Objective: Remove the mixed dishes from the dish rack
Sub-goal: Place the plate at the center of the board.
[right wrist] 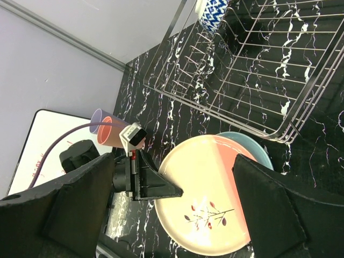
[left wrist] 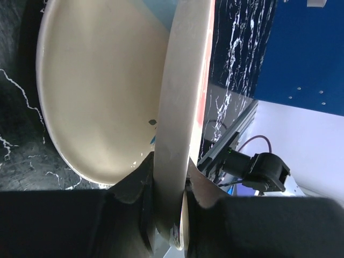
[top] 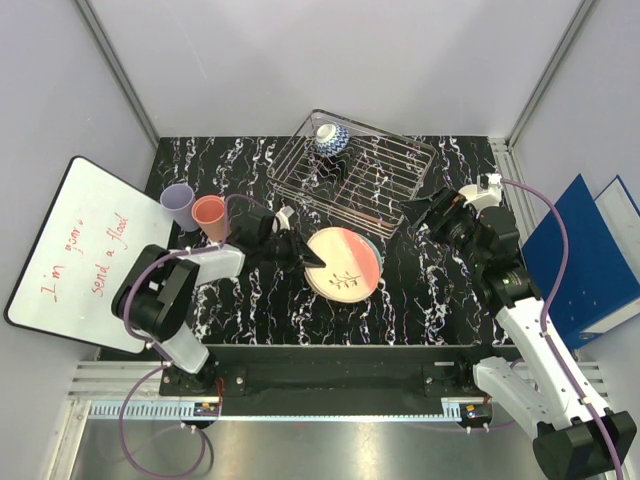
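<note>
Top external view, starting at the far left: a whiteboard with red handwriting sits at the left edge of the black marbled bench. Just beside it a lavender cup and a pink cup stand upright, side by side.

My left gripper is pinching the left rim of the round cream-and-pink plate with a sprig drawing. In the left wrist view I see that rim edge-on, clamped between both fingers. This plate lies over a cream-and-blue plate, whose blue edge peeks out on the right.

Behind them sits the silver wire dish rack, with a small blue-and-white patterned bowl at its far-left corner.

My right gripper hangs just off the rack's near-right corner, jaws spread wide and holding nothing. A cream round dish sits on the bench near the right edge, partly hidden by that gripper. Blue binders stand beyond that edge.
</note>
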Controlling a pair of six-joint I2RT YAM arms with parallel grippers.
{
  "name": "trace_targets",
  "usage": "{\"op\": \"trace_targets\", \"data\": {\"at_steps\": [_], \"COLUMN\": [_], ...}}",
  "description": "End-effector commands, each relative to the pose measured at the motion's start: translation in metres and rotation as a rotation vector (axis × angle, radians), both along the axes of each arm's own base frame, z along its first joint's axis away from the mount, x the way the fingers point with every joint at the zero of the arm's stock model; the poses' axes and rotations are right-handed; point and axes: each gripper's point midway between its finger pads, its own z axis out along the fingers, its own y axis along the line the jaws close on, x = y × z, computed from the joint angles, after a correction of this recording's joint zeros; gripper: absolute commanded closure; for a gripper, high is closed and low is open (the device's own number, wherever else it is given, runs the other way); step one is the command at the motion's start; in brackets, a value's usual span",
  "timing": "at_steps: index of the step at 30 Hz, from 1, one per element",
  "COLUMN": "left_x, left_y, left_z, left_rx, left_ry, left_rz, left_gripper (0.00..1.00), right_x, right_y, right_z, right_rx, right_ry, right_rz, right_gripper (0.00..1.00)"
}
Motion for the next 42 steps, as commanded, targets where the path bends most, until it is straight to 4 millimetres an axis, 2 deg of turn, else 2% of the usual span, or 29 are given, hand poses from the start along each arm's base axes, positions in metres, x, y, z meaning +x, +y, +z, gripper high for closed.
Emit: {"op": "trace_targets", "data": {"at_steps": [1, 7, 14, 19, 22, 23, 24, 26, 27, 29, 30, 32, 33, 35, 36, 38, 39, 42], "left_x": [0.003, -0.001, 0.004, -0.002, -0.012, -0.015, -0.022, -0.022, -0.028, -0.022, -0.028, -0.023, -0.03, -0.021, -0.027, -0.018, -0.023, -0.021], "left_y": [-0.007, -0.011, -0.019, -0.014, -0.006, -0.003, 0.003, 0.006, 0.012, 0.017, 0.023, 0.026, 0.032, 0.036, 0.043, 0.05, 0.06, 0.07], "left_z": [-0.014, -0.038, -0.039, -0.053, -0.065, -0.07, -0.074, -0.074, -0.076, -0.074, -0.075, -0.073, -0.073, -0.069, -0.067, -0.06, -0.061, -0.054], "left_rx": [0.004, 0.068, 0.077, 0.127, 0.195, 0.22, 0.256, 0.285, 0.317, 0.362, 0.393, 0.433, 0.463, 0.514, 0.552, 0.615, 0.669, 0.736], "left_ry": [-0.026, 0.071, 0.067, 0.128, 0.183, 0.188, 0.231, 0.218, 0.25, 0.225, 0.255, 0.239, 0.27, 0.241, 0.271, 0.242, 0.27, 0.266], "left_rz": [0.002, -0.041, -0.054, -0.046, -0.062, -0.075, -0.082, -0.098, -0.102, -0.103, -0.109, -0.119, -0.128, -0.141, -0.154, -0.169, -0.178, -0.195], "left_gripper": [1.0, 1.0, 1.0, 1.0, 0.74, 0.55, 0.49, 0.41, 0.36, 0.32, 0.31, 0.29, 0.28, 0.25, 0.25, 0.24, 0.24, 0.24], "right_x": [0.0, 0.001, 0.0, 0.0, 0.0, -0.001, -0.001, -0.001, -0.001, -0.002, -0.002, -0.003, -0.003, -0.003, -0.003, -0.003, -0.003, -0.002], "right_y": [0.004, 0.002, 0.003, 0.003, 0.003, 0.003, 0.002, 0.002, 0.002, 0.002, 0.002, 0.002, 0.002, 0.002, 0.002, 0.002, 0.002, 0.003], "right_z": [0.012, 0.009, 0.006, 0.004, 0.004, 0.005, 0.004, 0.003, 0.003, 0.004, 0.003, 0.003, 0.003, 0.001, 0.001, 0.001, 0.001, 0.001], "right_rx": [0.019, 0.016, 0.014, 0.01, 0.008, 0.011, 0.011, 0.013, 0.015, 0.017, 0.018, 0.02, 0.021, 0.024, 0.023, 0.024, 0.025, 0.032], "right_ry": [-0.043, -0.041, -0.037, -0.034, -0.035, -0.037, -0.037, -0.035, -0.035, -0.038, -0.037, -0.038, -0.039, -0.036, -0.036, -0.037, -0.04, -0.041], "right_rz": [0.018, 0.012, 0.016, 0.018, 0.016, 0.018, 0.016, 0.014, 0.014, 0.014, 0.012, 0.012, 0.012, 0.013, 0.014, 0.013, 0.013, 0.014], "right_gripper": [0.0, 0.0, 0.0, 0.0, 0.0, 0.0, 0.0, 0.0, 0.0, 0.0, 0.0, 0.0, 0.0, 0.0, 0.0, 0.0, 0.0, 0.0]}}
